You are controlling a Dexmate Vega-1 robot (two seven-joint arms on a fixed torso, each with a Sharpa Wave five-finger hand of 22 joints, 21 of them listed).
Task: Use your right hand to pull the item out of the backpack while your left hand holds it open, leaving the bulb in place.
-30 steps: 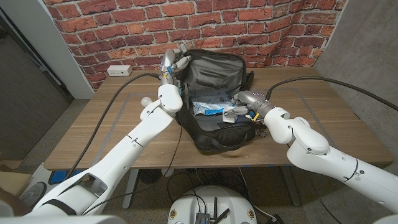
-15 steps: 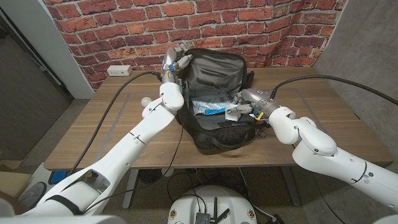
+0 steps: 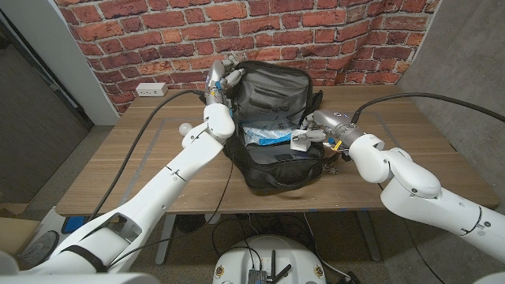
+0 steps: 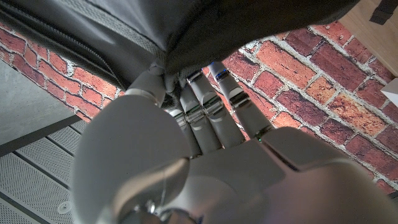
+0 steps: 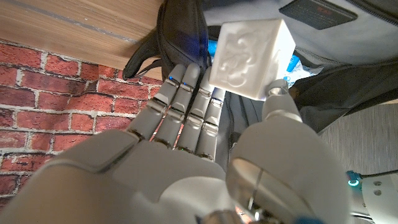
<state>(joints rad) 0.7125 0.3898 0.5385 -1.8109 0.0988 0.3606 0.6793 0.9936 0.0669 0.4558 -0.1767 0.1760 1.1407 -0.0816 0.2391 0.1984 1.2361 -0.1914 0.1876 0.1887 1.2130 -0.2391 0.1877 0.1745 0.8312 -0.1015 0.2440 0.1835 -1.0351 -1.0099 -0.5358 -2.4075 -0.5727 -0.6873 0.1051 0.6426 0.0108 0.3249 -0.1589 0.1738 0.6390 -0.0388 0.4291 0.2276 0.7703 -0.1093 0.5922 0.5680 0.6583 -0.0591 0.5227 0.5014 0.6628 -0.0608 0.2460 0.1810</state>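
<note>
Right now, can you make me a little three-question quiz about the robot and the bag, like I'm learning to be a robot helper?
1. True or false: the left hand grips the rim of the backpack.
2. What does the right hand pinch?
A. a white cube-shaped block
B. a red ball
C. a green bottle
3. Fill in: the wall behind the wooden table is made of red ____.

Key
1. True. In the left wrist view its fingers close on the dark fabric edge.
2. A. The right wrist view shows the block between the thumb and fingers, over the open bag.
3. Bricks.
</note>
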